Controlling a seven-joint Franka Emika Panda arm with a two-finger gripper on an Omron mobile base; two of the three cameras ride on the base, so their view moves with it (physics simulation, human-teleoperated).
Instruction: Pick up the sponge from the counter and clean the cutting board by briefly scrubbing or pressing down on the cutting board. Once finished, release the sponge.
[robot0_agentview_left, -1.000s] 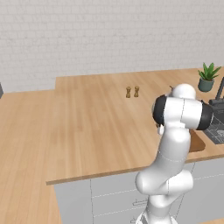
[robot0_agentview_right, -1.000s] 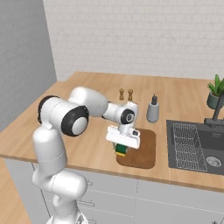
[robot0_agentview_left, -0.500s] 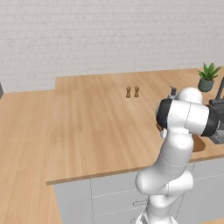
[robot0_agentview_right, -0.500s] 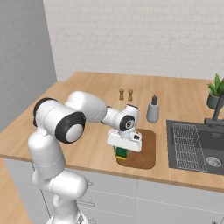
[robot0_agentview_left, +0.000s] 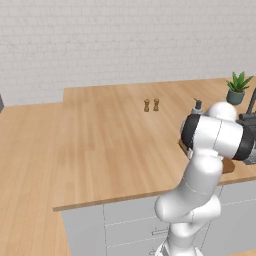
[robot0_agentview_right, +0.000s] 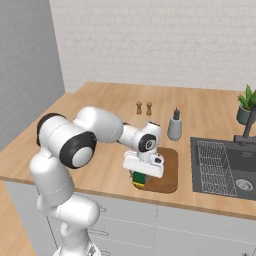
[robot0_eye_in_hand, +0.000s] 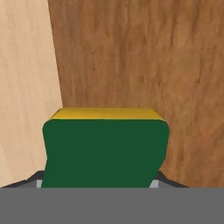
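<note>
Tabletop (robot0_agentview_right: 100, 107): large tan plank top over grey cabinet fronts. Landmark for all positions = cutting board (robot0_agentview_right: 167, 170), reddish-brown, lying flat on tabletop near front edge. Sink (robot0_agentview_right: 225, 165) just beside board, on its far side from the arm's base. Dispenser bottle (robot0_agentview_right: 174, 126) just behind board. Two small shakers (robot0_agentview_right: 143, 107) well behind board. Potted plant (robot0_agentview_right: 245, 106) behind sink, well apart from board.

Arm: rose from base, elbow high, forearm reaching across and down, wrist bent so hand pointed roughly straight down over board's near corner on the arm side. In left base view the arm's bulk covered most of the board.

Gripper (robot0_agentview_right: 140, 179): jaws pinching the sponge (robot0_eye_in_hand: 105, 146). Sponge sat at board's corner, green face toward hand cam, yellow layer at the far edge. Hand view: sponge over board wood, tan tabletop strip alongside. Whether it was actually touching the board, can't tell; right base view suggests at or v. near surface.

Judged step: scrub/press phase, release not yet done.

Risks:
- Sponge v. close to board edge; a stroke toward the arm side could run it off onto tabletop, so contact wouldn't count as board.
- Too much down-force could squash the sponge or shove the board toward the sink.
- Sideways drag could twist sponge in the pinch, since jaws hold only a narrow part.
- Releasing while raised could let sponge bounce off the front edge.
</note>
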